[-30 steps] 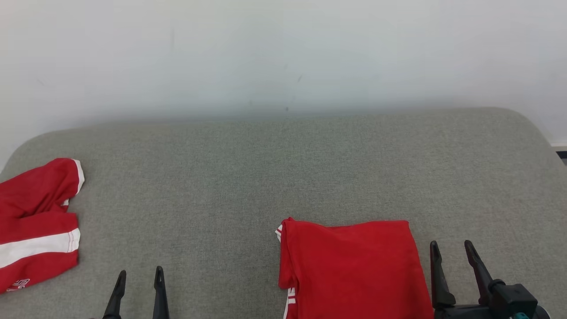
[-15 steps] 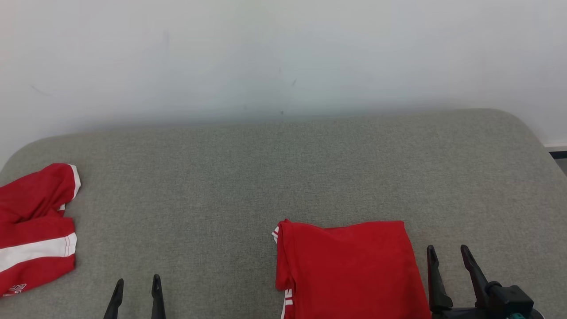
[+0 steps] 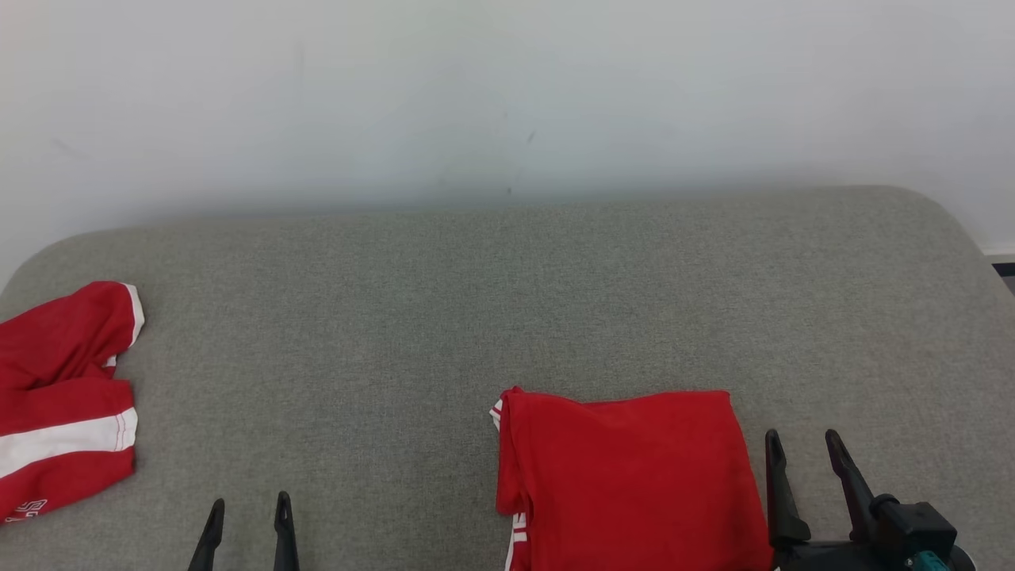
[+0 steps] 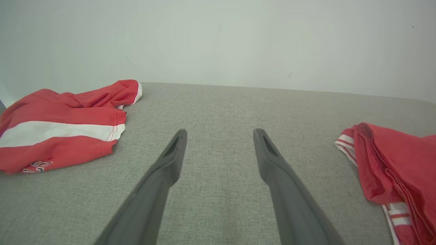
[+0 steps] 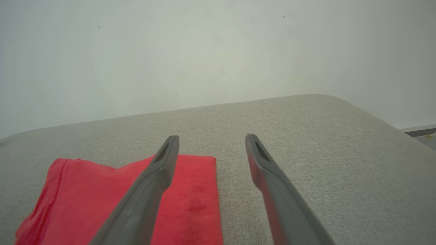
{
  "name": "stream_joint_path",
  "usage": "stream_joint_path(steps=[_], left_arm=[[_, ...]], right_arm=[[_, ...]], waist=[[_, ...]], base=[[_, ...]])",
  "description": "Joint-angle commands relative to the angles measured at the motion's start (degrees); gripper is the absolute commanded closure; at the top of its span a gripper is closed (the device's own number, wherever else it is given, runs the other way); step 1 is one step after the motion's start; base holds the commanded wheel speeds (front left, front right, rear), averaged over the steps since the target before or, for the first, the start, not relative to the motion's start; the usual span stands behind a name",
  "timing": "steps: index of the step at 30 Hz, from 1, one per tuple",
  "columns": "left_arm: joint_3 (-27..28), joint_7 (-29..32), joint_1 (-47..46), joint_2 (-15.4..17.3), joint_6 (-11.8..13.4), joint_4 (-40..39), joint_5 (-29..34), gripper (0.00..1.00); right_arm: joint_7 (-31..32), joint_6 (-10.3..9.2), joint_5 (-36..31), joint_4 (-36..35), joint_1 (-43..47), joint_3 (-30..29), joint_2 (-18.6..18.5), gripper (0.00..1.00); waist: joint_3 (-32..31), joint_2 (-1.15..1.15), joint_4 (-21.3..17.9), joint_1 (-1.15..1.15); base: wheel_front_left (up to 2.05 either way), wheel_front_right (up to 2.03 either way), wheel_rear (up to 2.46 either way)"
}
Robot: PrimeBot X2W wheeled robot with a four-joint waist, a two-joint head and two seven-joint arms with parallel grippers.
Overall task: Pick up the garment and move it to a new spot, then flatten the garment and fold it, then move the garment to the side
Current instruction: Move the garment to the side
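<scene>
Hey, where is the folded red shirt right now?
In the head view the folded red shirt lies low on the robot's right side of the grey cushion, just left of the open right gripper.

Plain off-white wall (image 3: 507,95) at the back, matte, with a few small dark scuffs (image 3: 530,137) near the centre. In front of it is a wide padded surface (image 3: 444,301) in grey-green woven fabric, far corners rounded. Off its right end: pale baseboard (image 5: 420,128), then a sliver of floor (image 5: 430,140). Light is soft and even, shadows faint.
</scene>
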Motion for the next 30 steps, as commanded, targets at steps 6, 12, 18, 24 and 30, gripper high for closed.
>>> stream_joint_path(steps=[6,12,18,24,30], left_arm=[[-0.49,-0.17,0.80,-0.06,-0.18,-0.31,0.45,0.00],[-0.57,-0.17,1.08,-0.06,-0.27,-0.28,0.65,0.00],[-1.48,-0.17,0.28,-0.06,-0.30,-0.20,0.52,0.00],[-2.68,-0.17,-0.76,-0.05,-0.54,-0.10,0.22,0.00],[-2.75,-0.17,-1.60,-0.06,-0.77,-0.36,0.81,0.00]], right_arm=[[8.04,-0.15,0.71,-2.68,-1.50,-0.62,0.16,0.00],[29.69,-0.15,2.56,-6.33,-3.38,-4.24,0.06,0.00],[54.81,-0.15,-0.84,-14.72,-5.06,-2.18,-0.53,0.00],[67.37,-0.15,-2.22,-15.46,-5.08,-2.80,-2.39,0.00],[69.30,-0.15,-2.64,-12.65,-6.33,-5.22,-2.43,0.00]], waist=[[0.39,0.00,0.66,0.00],[0.50,0.00,0.92,0.00],[1.20,0.00,1.98,0.00],[2.48,0.00,4.17,0.00],[4.18,0.00,5.91,0.00]], base=[[0.00,0.00,0.00],[0.00,0.00,0.00],[0.00,0.00,0.00],[0.00,0.00,0.00],[0.00,0.00,0.00]])
